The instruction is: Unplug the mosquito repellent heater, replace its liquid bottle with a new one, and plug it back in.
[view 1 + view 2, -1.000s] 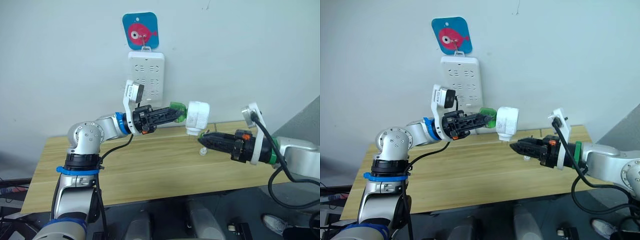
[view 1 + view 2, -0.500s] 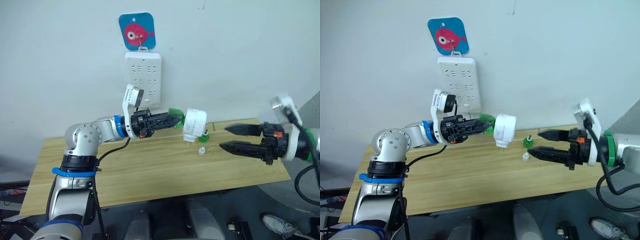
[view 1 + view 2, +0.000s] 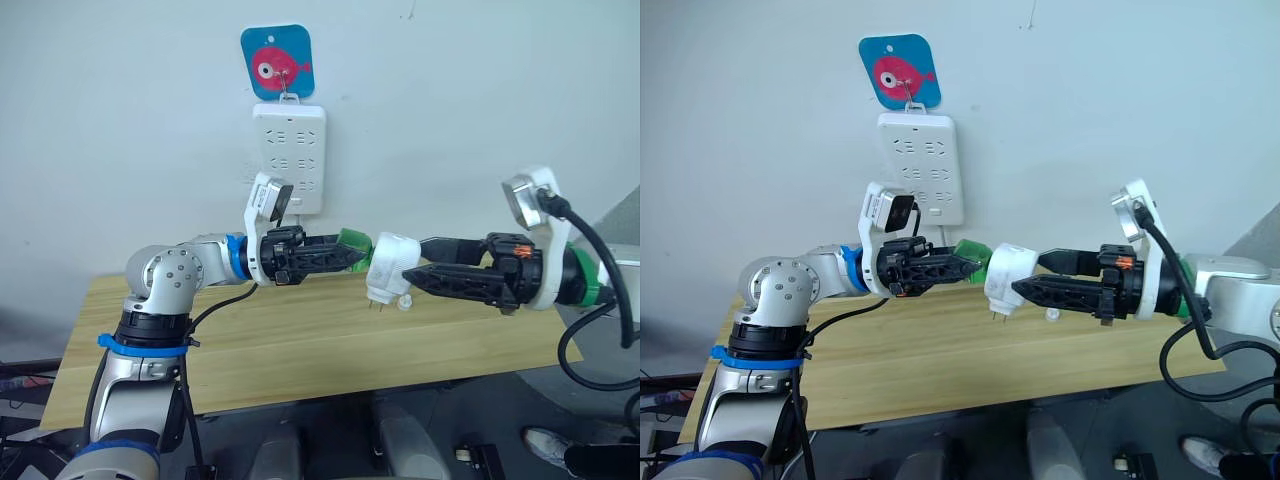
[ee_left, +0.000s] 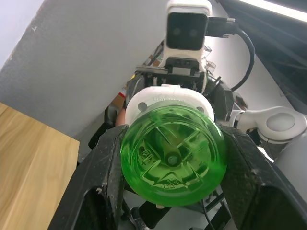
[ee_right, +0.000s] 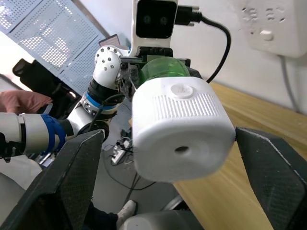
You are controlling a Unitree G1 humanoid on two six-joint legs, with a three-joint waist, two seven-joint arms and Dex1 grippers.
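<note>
The neck of the small translucent green bottle (image 3: 352,243) was hidden inside the white rounded plastic heater (image 3: 390,266), so the joint between them could not be made out. A small whitish cap (image 3: 404,301) lay on the wooden table (image 3: 300,340), partly masked by the heater. Bottle and heater formed one piece held in the air above the table, in front of the white wall power strip (image 3: 288,157); the long axis ran roughly level between the two arms, bottle base toward the left arm, metal prongs (image 3: 373,304) pointing down. The left gripper (image 4: 168,158) pinched the bottle. The right gripper (image 5: 182,143) was spread, one finger on each side of the heater; contact could not be judged.
</note>
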